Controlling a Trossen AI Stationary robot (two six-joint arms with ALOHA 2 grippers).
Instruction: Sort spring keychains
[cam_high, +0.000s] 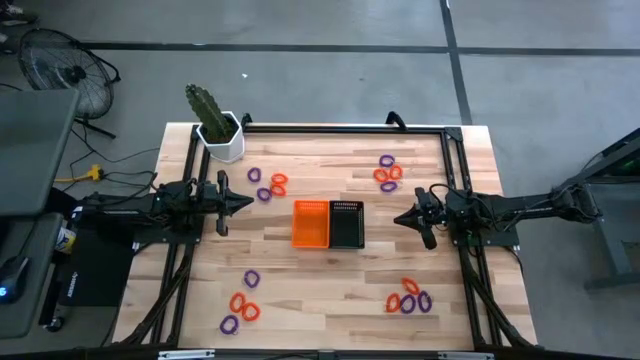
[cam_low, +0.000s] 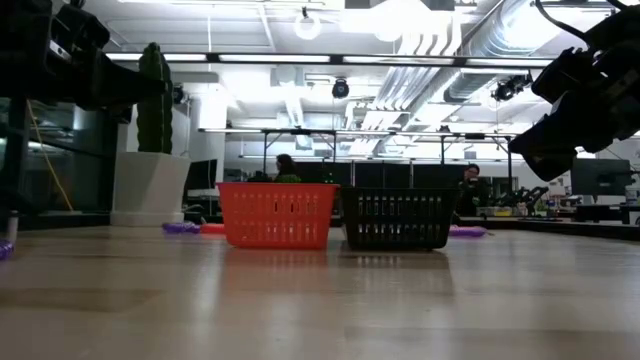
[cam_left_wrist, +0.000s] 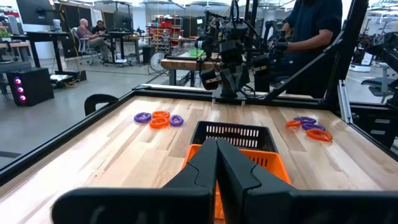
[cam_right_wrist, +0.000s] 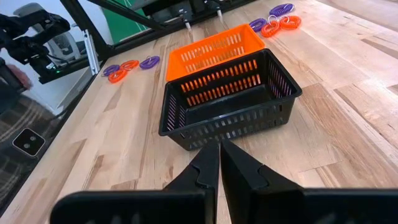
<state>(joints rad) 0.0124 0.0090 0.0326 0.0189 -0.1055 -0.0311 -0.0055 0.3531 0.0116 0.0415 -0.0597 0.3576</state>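
Bare pale wood (cam_low: 300, 310) fills the foreground of the low view, a butcher-block tabletop of jointed planks, smooth and faintly glossy. At its middle stand two small rectangular slatted plastic bins, touching side by side: the orange bin (cam_high: 311, 223) on the left and the black bin (cam_high: 346, 223) on the right. Neither shows anything inside.

The spring keychains, small coiled plastic ovals in orange and purple, lie flat in four loose clusters toward the table's corners, all outside the bins: a far-left cluster (cam_high: 268, 183), a far-right cluster (cam_high: 388, 173), a near-left cluster (cam_high: 242, 303), and a near-right cluster (cam_high: 410, 298). Within each cluster the loops touch or nearly touch.

The left gripper (cam_high: 243, 203) hangs above the table left of the orange bin, fingers pressed fully together and holding nothing. The right gripper (cam_high: 402, 217) hangs right of the black bin, pointed at it, likewise fully closed and empty. Open wood separates each gripper tip from its nearest bin.

A thin black frame rail (cam_high: 345, 128) runs along the far edge and down both sides. A white angular pot (cam_high: 224, 139) with a green cactus stands at the far-left corner, close to the rail. The broad central band between the clusters is open on both sides of the bins.
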